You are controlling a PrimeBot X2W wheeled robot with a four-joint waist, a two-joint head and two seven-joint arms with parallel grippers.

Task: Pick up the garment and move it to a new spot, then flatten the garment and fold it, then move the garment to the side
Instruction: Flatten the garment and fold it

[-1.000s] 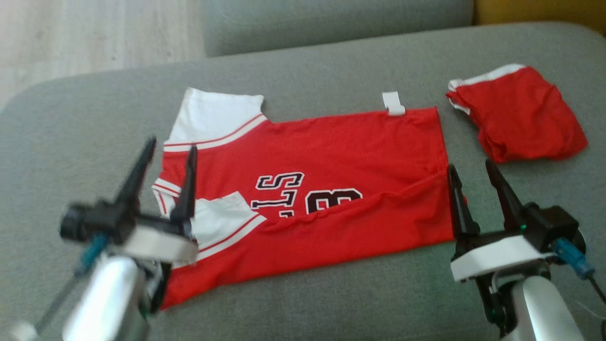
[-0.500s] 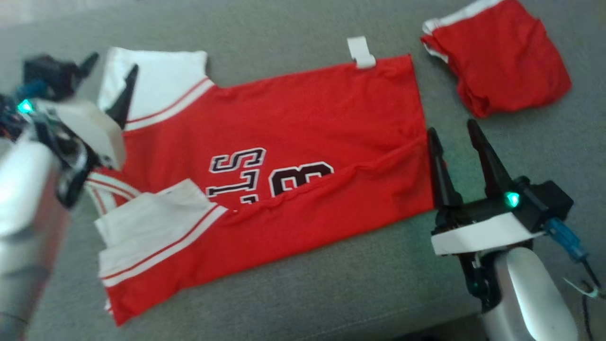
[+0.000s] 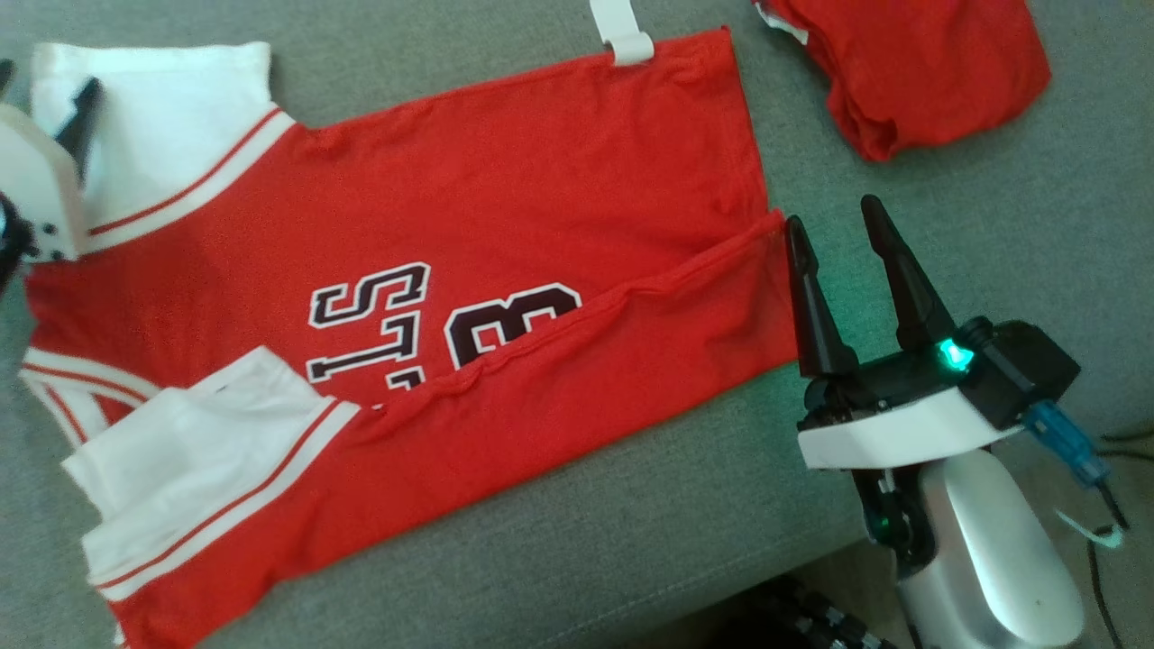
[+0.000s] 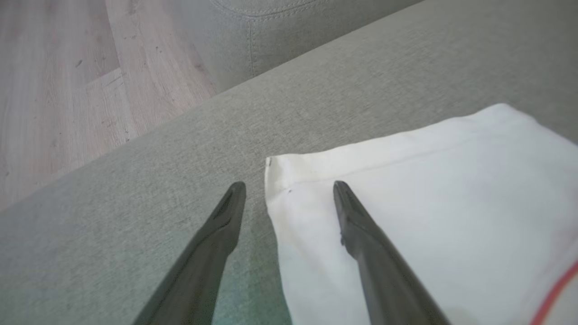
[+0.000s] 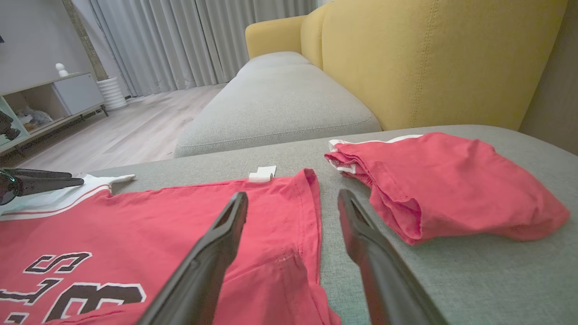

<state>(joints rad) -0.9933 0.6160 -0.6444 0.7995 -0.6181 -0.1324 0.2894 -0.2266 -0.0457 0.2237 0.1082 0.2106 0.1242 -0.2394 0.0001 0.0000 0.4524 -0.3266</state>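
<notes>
Apparently the folding was under way but far from finished. The red jersey with white sleeves and black lettering (image 3: 505, 198) lay spread across the grey fabric sofa cushion (image 3: 631, 514). Its near long edge was already turned up over part of the lettering, and the near sleeve was doubled inward. The far sleeve lay flat and unfolded. By my reading, the pick-up, the move and the flattening were done, one lengthwise fold was made, and the other folds and the move to the side were left.

The left gripper (image 4: 289, 185) was spread wide at the far sleeve's corner, one finger over white cloth and one over cushion, pinching nothing. Whether it touched the cloth I could not tell. The right gripper (image 3: 831, 212) was likewise spread and empty, just beside the jersey's hem.

Counted: one jersey with two sleeves and one small white tag (image 3: 622, 36), one separate bundled red garment (image 3: 920, 81) near the hem, and two grippers.
</notes>
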